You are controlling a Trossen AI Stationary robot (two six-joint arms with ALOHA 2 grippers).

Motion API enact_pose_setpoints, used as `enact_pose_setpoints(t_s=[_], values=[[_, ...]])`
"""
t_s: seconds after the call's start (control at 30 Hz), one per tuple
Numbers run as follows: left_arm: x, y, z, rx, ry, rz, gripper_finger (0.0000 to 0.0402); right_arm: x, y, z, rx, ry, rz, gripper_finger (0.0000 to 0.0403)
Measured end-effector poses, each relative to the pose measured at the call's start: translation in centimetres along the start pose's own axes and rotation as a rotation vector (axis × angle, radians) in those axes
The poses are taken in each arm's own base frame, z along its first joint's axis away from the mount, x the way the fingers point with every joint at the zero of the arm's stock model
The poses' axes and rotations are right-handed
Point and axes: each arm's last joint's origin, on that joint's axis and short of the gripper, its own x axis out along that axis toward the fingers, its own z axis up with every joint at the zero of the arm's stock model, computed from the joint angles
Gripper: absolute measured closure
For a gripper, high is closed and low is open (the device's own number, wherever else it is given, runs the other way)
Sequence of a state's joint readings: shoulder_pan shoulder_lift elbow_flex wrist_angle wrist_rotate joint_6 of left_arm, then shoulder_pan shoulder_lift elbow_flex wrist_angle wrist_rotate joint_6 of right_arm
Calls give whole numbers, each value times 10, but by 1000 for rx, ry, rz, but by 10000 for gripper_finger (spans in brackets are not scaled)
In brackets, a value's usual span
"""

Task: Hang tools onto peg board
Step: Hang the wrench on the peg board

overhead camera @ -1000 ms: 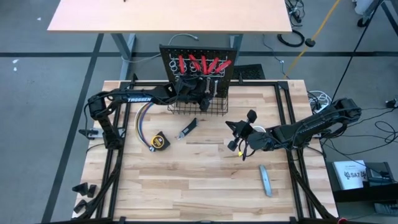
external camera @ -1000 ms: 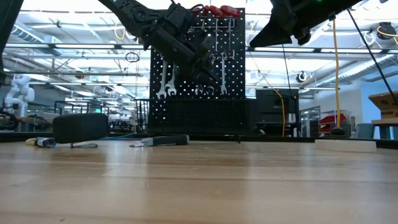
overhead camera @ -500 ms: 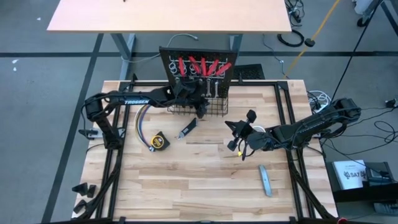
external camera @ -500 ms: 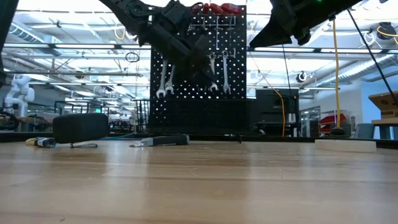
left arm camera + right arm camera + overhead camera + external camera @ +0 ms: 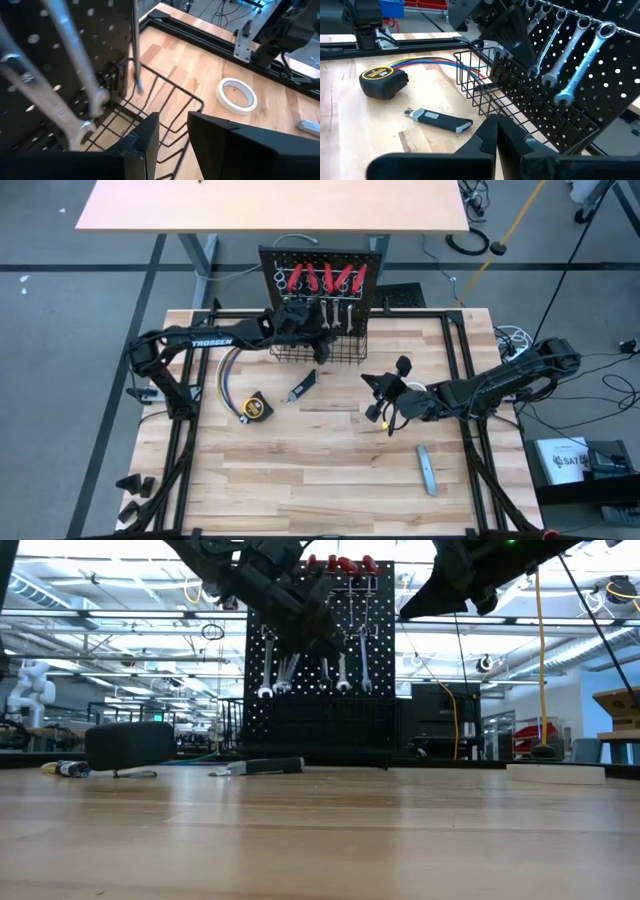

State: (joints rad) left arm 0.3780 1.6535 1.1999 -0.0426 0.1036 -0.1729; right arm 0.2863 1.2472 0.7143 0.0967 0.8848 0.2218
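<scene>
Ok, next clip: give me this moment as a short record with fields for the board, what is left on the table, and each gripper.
board: upright black perforated peg board, red-handled tools and silver open-end wrenches hanging on it
basket: black wire basket at its base
on table: yellow tape measure, black-handled knife, white tape roll, grey bar
left gripper: over the basket, slightly parted, nothing visibly held
right gripper: mid-table, shut, empty

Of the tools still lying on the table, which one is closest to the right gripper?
The white tape roll: it lies right beside the right gripper. The grey bar, knife and yellow tape measure all lie farther off.
</scene>
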Motion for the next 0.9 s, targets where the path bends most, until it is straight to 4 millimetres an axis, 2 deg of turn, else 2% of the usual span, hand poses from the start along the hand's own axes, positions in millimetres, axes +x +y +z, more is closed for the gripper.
enact_pose_setpoints(t_s=[0.2, 0.53, 0.9], values=[[0, -3, 0, 6, 4, -20, 294, 1, -1, 0, 0, 3, -3, 403], [1, -23, -5, 34, 34, -65, 295, 1, -1, 0, 0, 3, -3, 403], [0, -44, -21, 183, 154, -108, 295, 1, -1, -1, -7, 8, -5, 403]])
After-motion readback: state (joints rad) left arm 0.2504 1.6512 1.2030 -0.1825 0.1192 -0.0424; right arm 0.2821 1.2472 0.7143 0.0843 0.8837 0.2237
